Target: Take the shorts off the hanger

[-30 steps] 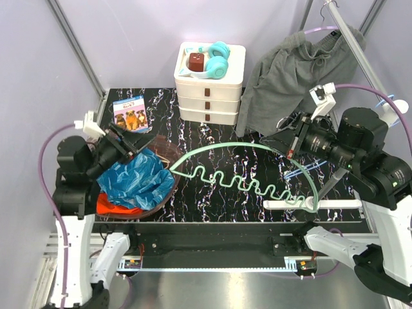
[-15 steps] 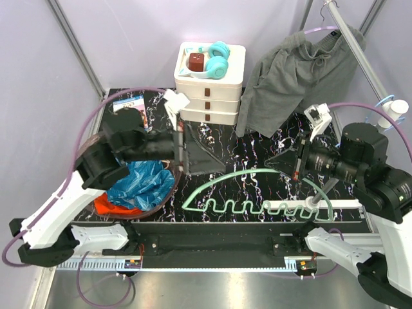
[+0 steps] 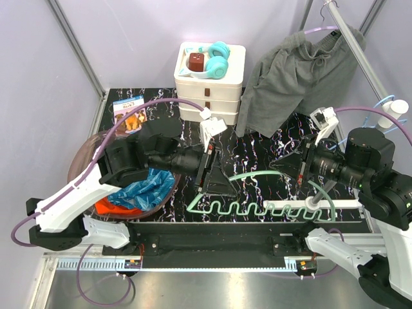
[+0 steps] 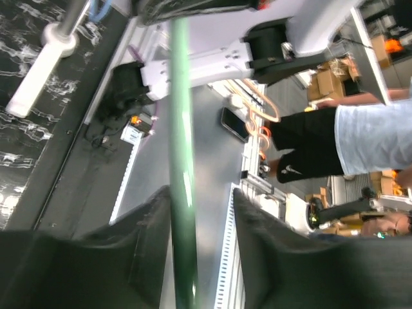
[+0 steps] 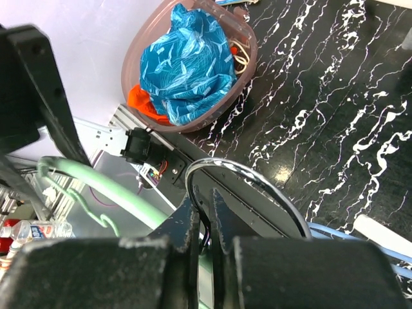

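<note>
Three pairs of shorts: dark grey fabric shorts (image 3: 290, 77) drape the far-right metal rail (image 3: 357, 48), while blue mottled fabric shorts (image 5: 187, 64) and bright orange fabric shorts (image 5: 145, 100) fill one brown translucent tub (image 5: 251, 51), near left. One mint-green plastic hanger (image 3: 244, 174) sits near-centre over the desk. The right claw (image 5: 205, 222) is clenched on its metal hook (image 5: 257, 181); the left claw (image 4: 196, 199) straddles its green bar, released.

Top cam bright, even, sharp — wrist cams: near fg dark, blurry.
</note>
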You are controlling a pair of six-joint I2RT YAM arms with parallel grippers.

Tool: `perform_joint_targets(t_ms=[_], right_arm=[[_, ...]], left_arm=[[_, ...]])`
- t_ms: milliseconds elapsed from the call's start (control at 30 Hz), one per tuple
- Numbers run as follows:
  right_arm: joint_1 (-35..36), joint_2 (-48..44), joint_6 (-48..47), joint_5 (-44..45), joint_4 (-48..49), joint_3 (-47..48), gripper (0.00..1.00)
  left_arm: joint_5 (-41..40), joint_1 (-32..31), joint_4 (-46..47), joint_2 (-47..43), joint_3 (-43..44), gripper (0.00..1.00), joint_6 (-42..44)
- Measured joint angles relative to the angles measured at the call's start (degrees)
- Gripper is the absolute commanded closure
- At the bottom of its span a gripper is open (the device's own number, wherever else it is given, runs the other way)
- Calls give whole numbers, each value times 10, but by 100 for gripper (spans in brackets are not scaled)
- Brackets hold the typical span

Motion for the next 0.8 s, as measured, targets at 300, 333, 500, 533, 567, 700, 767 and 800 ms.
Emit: perform_joint_targets(t_ms=[300, 333, 500, 533, 567, 700, 767, 800], right_arm=[[0, 8, 25, 3, 15, 7, 38], [0, 7, 30, 8, 21, 7, 21], [0, -11, 48, 32, 36, 7, 0], [0, -15, 47, 39, 37, 9, 0], [0, -18, 49, 49, 36, 12, 0], [0, -29, 61, 86, 41, 33, 0], [0, -36, 70, 100, 46, 37, 0], [0, -40, 74, 108, 46, 37, 0]], left_arm=[[-78, -6, -51, -23, -5, 100, 50], [-87, -5, -61, -36, -14, 100, 54], [-96, -1, -100, -116, -61, 100, 76], [-96, -1, -110, -134, -68, 100, 81], [-96, -1, -121, -147, -71, 100, 86], [-119, -2, -166, -183, -70, 100, 104], [-159, -2, -194, -191, -66, 100, 110], [-181, -2, -206, -192, -64, 100, 112]])
